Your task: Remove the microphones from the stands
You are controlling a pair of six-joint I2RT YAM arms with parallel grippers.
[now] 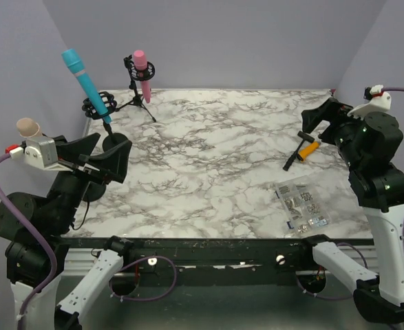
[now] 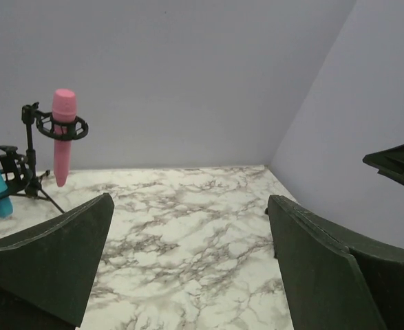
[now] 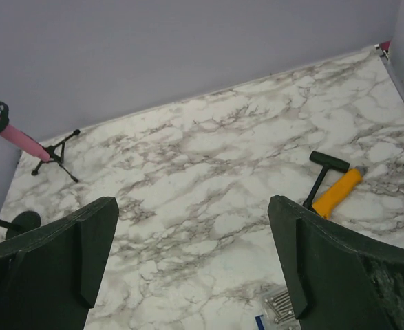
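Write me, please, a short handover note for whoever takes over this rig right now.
Left gripper: jaws open, empty, high on the left side, close to the blue microphone.
Right gripper: jaws open, empty, on the right near the hammer.
The blue microphone sits tilted in its round-base stand. The pink microphone sits in its tripod stand at the far-left corner.
Done: nothing; both microphones are in their stands.
Left: grasp a microphone and lift it out of its holder. The task does not say which one.
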